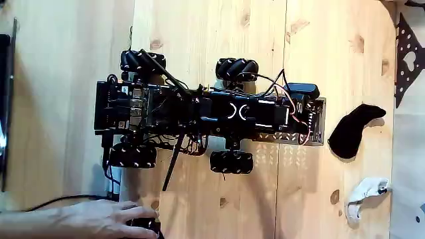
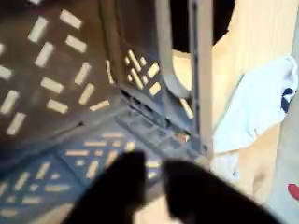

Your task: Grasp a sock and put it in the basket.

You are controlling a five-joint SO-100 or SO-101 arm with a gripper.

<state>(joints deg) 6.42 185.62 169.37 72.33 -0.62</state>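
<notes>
Sock (image 1: 350,130) lying bent on the wooden table (image 1: 199,33), right of the wheeled robot (image 1: 199,116) in my fixed view.
My wrist view looks into the perforated basket (image 2: 56,84), white sock (image 2: 254,98) just beyond; gripper (image 2: 154,191) blurred, I cannot tell its state.

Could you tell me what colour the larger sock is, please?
Plain black sock, clearest in the fixed view.
</notes>
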